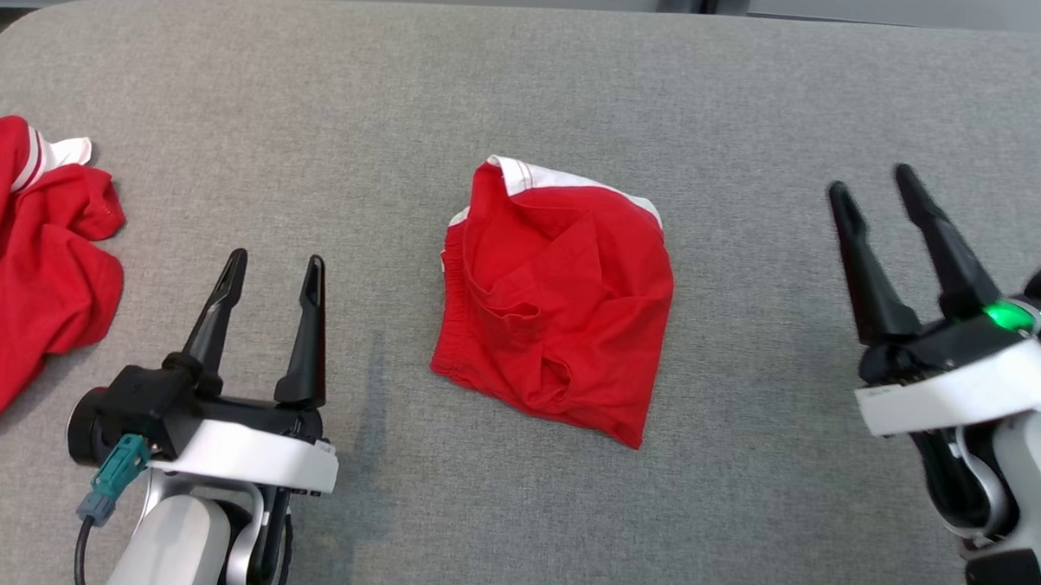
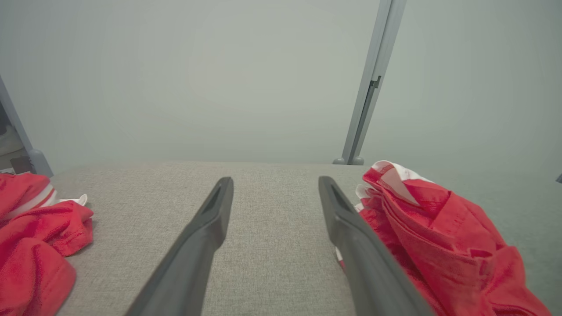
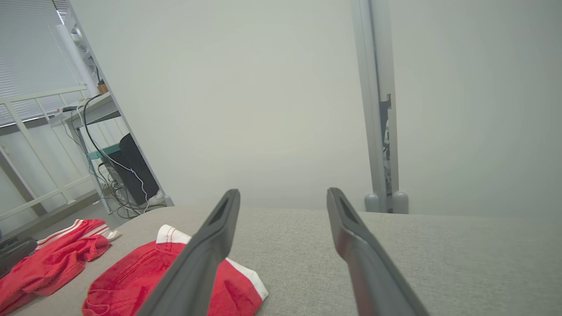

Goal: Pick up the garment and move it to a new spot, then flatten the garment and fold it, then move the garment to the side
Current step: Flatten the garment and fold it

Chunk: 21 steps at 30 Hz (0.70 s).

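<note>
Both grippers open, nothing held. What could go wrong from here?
1. The central garment lies bunched in overlapping layers. A pinch may catch several at once, so it may not spread flat.
2. A second red garment lies near the left gripper. It is the same colour, so it could be grabbed or snagged by mistake.

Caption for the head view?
Open left end effector and right end effector flank crumpled red shorts on grey table.

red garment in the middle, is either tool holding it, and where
Nothing is held; left tool and right tool are open, apart from the red garment.
</note>
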Tool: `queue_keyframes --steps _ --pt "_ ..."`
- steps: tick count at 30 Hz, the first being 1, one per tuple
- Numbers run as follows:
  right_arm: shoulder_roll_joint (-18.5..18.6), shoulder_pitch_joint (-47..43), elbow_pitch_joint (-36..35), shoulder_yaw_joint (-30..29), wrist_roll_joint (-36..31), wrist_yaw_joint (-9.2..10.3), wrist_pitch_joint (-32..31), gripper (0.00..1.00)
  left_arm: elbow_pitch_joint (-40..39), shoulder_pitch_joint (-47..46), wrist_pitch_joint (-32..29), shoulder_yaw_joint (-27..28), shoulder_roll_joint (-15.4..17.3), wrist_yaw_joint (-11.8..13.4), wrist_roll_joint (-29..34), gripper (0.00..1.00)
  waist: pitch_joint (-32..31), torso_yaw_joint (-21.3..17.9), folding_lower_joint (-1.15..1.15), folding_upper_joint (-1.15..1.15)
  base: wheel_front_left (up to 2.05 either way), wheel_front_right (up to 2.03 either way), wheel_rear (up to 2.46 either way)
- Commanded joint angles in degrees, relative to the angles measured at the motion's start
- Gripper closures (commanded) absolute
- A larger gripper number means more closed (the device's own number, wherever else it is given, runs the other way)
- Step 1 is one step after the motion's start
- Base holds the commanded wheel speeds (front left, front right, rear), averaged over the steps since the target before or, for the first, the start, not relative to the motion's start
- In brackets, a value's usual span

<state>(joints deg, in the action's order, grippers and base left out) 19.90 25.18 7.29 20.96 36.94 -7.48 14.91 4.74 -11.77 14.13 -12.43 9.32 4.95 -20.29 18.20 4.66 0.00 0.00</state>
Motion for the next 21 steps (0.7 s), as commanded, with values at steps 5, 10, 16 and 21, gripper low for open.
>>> queue_keyframes --steps 5,10,16,21 --pt "-1.44 -6.51 -1.33 -9.19 -6.68 -0.03 0.27 0.00 -0.79 1.65 -0.66 0.41 1.20 0.69 -0.29 0.00 -1.21 -1.56 0.00 0.00 0.00 0.00 0.00" --pt "-3.94 -12.11 -3.77 -16.67 -11.70 -0.02 -0.19 0.00 -1.68 2.54 -1.28 0.50 1.96 1.08 -0.31 0.00 -1.80 -2.44 0.00 0.00 0.00 0.00 0.00" --pt "-6.43 -16.23 -6.39 -21.45 -14.62 -0.02 -2.04 0.00 -2.32 3.09 -1.96 0.38 2.32 1.30 -0.42 0.00 -2.14 -2.94 0.00 0.00 0.00 0.00 0.00" --pt "-7.47 -17.54 -7.75 -22.52 -15.66 -0.03 -3.33 0.00 -2.67 3.63 -2.36 0.12 2.66 1.57 -0.56 0.00 -2.47 -2.92 0.00 0.00 0.00 0.00 0.00"
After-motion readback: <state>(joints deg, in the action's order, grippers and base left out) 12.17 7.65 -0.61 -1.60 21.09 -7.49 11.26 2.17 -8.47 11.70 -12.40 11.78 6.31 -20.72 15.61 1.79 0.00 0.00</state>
